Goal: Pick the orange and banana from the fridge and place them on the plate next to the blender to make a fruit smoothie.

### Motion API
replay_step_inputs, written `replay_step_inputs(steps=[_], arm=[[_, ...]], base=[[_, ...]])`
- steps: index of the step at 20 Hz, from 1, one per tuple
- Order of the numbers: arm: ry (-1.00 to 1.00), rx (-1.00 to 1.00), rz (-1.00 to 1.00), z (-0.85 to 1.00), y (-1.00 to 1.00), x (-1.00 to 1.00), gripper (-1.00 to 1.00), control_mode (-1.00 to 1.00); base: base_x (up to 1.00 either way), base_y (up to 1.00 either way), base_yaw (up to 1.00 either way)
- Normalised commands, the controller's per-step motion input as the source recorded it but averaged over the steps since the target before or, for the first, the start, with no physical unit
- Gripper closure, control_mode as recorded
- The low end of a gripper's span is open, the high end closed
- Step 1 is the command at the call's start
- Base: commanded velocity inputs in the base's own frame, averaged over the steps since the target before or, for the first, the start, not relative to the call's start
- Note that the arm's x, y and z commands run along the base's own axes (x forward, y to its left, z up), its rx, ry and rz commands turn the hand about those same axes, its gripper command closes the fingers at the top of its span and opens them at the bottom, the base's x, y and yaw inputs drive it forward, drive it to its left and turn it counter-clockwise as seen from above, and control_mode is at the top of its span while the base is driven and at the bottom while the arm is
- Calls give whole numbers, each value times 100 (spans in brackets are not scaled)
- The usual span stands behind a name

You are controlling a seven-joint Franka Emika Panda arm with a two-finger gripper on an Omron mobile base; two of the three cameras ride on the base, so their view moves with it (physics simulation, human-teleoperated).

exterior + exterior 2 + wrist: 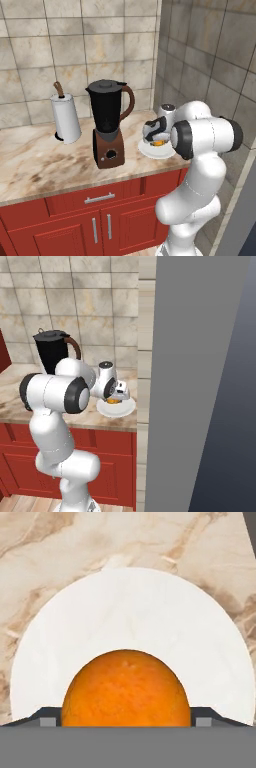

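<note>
The orange (125,694) sits between my two fingertips, just over the white plate (130,617). My gripper (125,718) is shut on it, with one finger pad (48,718) against each side. From the left base view the gripper (157,138) hangs low over the plate (150,151) with the orange (158,143) at its tips, right of the blender (107,125). From the right base view the orange (114,401) rests at the plate (120,410), under the gripper (116,397). Whether the orange touches the plate I cannot tell. The banana is out of view.
A white paper-towel roll (66,119) stands left of the blender on the marble counter (45,160). Tiled walls close the corner behind the plate. The fridge's tall dark grey side (200,381) rises close to the right of the plate. Red cabinets (95,220) lie below.
</note>
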Motion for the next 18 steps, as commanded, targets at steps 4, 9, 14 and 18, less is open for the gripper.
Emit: replay_step_inputs(steps=[4, 9, 14, 18], arm=[[0, 0, -2, 12, 0, 0, -100, -100], [-2, 0, -2, 75, 0, -33, -100, -100], [-2, 0, 0, 100, 1, -73, -100, -100], [0, 0, 0, 91, 0, -100, -100, -100]], base=[[0, 0, 0], [0, 0, 0], [0, 0, 0], [0, 0, 0]])
